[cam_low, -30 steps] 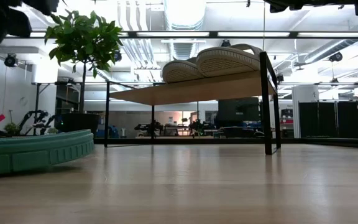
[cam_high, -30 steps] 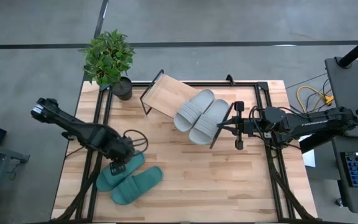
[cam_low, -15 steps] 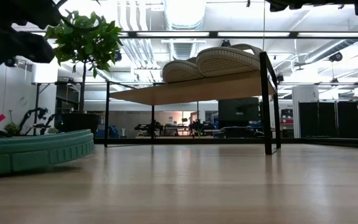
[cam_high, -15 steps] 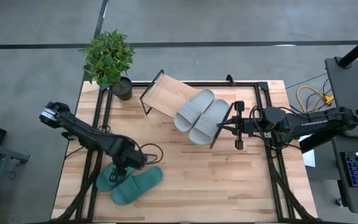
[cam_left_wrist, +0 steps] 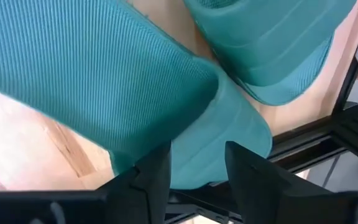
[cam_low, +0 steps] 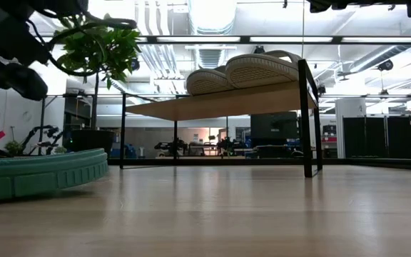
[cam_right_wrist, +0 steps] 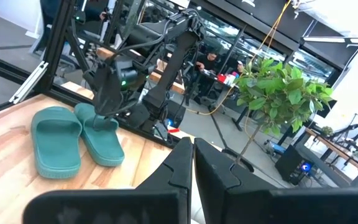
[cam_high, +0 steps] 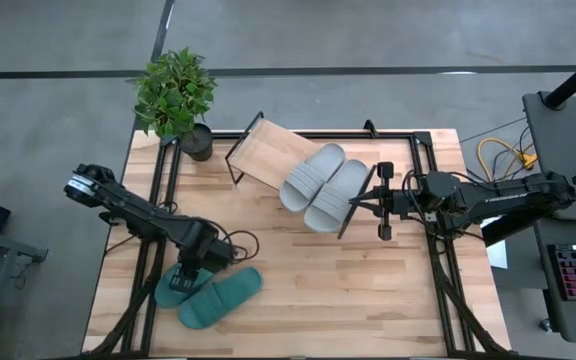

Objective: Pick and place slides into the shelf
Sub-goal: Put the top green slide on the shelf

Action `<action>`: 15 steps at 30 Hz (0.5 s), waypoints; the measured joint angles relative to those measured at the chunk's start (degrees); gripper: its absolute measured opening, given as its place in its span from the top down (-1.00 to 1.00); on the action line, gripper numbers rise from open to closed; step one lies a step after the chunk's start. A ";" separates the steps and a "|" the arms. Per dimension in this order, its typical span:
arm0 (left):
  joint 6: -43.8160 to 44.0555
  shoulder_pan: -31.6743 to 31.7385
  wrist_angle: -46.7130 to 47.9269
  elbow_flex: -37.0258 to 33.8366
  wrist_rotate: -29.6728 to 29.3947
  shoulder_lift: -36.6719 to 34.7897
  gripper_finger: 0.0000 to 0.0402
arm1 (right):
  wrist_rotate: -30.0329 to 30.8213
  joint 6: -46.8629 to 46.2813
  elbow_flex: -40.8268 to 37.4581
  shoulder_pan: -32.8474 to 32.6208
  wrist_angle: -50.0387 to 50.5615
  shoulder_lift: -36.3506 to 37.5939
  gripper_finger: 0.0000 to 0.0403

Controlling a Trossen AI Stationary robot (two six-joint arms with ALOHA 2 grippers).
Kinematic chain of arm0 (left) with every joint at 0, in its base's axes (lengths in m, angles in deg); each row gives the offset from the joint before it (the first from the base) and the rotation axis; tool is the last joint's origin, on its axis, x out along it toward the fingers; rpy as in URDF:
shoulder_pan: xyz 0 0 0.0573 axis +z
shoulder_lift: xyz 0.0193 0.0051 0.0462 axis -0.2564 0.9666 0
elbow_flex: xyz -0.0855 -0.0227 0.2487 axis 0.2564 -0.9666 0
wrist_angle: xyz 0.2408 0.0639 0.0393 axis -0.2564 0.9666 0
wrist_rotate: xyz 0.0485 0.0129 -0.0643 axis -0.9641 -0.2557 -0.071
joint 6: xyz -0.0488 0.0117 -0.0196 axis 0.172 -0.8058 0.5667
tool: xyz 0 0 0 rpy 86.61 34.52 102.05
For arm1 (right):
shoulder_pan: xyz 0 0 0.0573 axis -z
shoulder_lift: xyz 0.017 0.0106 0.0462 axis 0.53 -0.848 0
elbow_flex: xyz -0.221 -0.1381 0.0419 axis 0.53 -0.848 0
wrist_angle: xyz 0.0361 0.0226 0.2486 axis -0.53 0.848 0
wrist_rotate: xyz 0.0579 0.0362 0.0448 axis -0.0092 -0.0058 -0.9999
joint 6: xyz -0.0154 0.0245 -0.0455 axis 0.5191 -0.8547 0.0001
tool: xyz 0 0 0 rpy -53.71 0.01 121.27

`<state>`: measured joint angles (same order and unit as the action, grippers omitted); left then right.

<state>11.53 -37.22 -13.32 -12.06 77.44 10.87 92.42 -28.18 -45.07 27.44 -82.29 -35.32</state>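
Closing on a teal slide (cam_high: 171,288), the left gripper (cam_high: 190,272) should seat both fingers squarely before lifting, overhead. Table level: the shelf (cam_low: 223,104) carries both grey slides (cam_low: 242,73). Left wrist: fingers (cam_left_wrist: 156,175) straddle the teal edge, half open. Right wrist: right gripper (cam_right_wrist: 193,163) pinched closed, empty.

Two slides (cam_high: 314,184) on the shelf (cam_high: 259,153) — two slides (cam_high: 208,292) front-left on the table (cam_high: 368,290).

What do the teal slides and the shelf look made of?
Teal slides: soft matte foam or rubber, judging by the fine ribbed texture in the left wrist view. Shelf: light wood board with visible grain, on a thin black frame, probably metal wire.
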 joint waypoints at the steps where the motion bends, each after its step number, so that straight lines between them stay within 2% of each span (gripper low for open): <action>1: -0.44 0.09 -0.86 -0.34 0.01 -0.02 0.33 | 0.00 0.00 0.00 0.00 0.02 0.00 0.96; 9: -5.88 0.37 -3.56 -2.17 0.27 0.79 0.33 | 0.02 0.89 0.00 0.01 0.04 0.00 0.96; 15: -6.32 0.57 -6.62 -4.54 7.31 2.63 0.33 | 0.02 1.10 0.00 -0.01 0.07 0.00 0.96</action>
<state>5.21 -36.66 -19.94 -16.60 84.75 13.50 92.45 -27.09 -45.07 27.43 -82.23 -35.32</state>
